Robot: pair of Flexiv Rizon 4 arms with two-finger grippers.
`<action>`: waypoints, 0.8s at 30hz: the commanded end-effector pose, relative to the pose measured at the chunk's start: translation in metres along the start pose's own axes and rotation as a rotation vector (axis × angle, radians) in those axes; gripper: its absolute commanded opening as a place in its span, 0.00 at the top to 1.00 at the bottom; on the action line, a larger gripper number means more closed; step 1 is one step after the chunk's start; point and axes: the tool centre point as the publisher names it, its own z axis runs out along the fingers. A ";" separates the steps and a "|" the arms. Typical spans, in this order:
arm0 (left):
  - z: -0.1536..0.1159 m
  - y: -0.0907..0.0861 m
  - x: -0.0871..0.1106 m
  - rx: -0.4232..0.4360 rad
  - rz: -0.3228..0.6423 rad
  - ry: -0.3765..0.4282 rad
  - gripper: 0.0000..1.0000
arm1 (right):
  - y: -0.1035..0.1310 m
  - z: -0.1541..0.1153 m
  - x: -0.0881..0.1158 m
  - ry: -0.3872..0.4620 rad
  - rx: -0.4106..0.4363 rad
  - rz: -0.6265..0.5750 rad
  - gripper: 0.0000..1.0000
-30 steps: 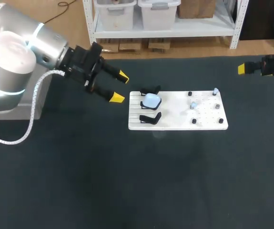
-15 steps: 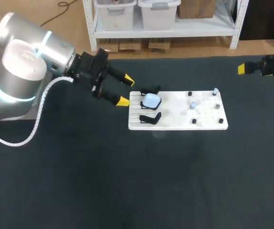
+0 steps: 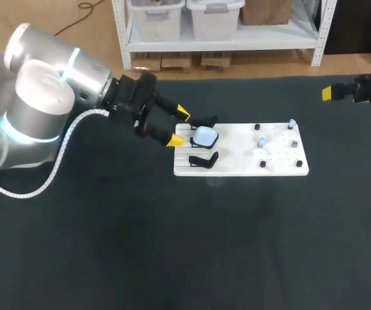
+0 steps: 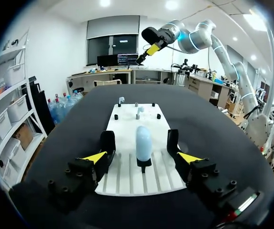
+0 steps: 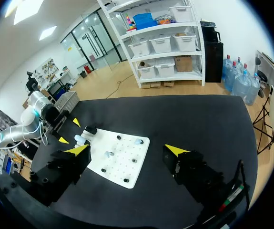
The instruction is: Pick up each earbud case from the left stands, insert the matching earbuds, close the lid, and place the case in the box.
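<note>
A pale blue earbud case (image 3: 205,136) sits closed on a black stand at the left end of the white board (image 3: 241,158). My left gripper (image 3: 179,126) is at the board's left edge and open. In the left wrist view the case (image 4: 143,142) stands upright just ahead of the left gripper (image 4: 142,157), beyond its yellow tips and touching neither. Two pale earbuds (image 3: 291,123) (image 3: 261,143) rest on pegs toward the board's right end. My right gripper (image 5: 127,150) hangs open and empty, high off the table's far right, well away from the board (image 5: 120,160).
An empty black stand (image 3: 203,159) is on the near side of the case, and another (image 3: 206,121) shows behind it. Several short black pegs (image 3: 262,164) dot the board's right half. The table is covered in dark cloth (image 3: 172,245).
My left arm has moved right to the board's left end, bringing its fingers just short of the case. The right arm has not moved.
</note>
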 end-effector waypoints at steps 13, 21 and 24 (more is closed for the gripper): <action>0.009 -0.004 0.000 -0.009 -0.004 -0.031 0.28 | 0.000 0.000 0.000 0.001 0.000 0.000 0.00; 0.019 -0.007 0.000 -0.016 -0.011 -0.044 0.33 | 0.000 0.000 0.000 0.001 0.000 0.000 0.00; 0.023 -0.008 0.000 -0.012 -0.018 -0.048 0.34 | 0.000 0.000 0.000 0.001 0.000 0.000 0.00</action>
